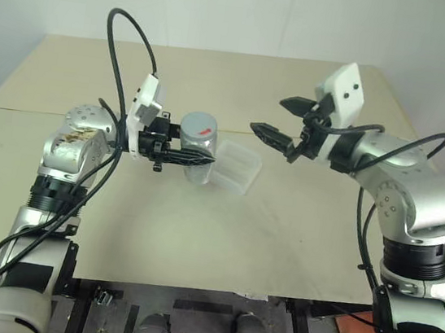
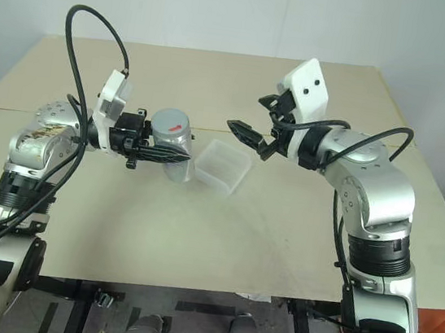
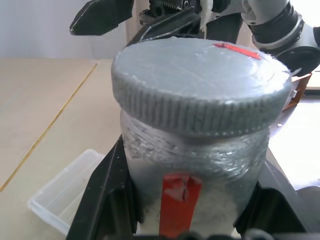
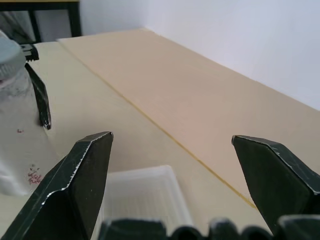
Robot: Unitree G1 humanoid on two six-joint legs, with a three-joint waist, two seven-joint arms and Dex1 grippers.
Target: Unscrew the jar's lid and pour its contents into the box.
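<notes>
**Jar held above the table, lid on, box just beside it**

The jar (image 1: 199, 157), a small clear plastic cylinder whose wall looks frosted and crinkled, sits clamped between the black fingers of our left gripper (image 1: 207, 159). A strip of red tape marks its side. The lid (image 3: 200, 87), a round grey screw cap with a ribbed edge and a red mark on top, is on the jar. We cannot make out the contents through the cloudy wall.

Our left arm reaches in from the left with its gripper level, pointing right. Our right gripper (image 1: 276, 118) hangs near the jar but apart from it, pointing left toward it, its fingers spread wide and holding nothing.

The box (image 1: 235, 167), a shallow translucent-white plastic tray with rounded corners, lies on the table just beside the jar, between the two grippers.

The table (image 1: 221, 240) is smooth pale beige board, a thin seam running across it. Beyond it stands a plain white wall (image 1: 251, 10).
</notes>
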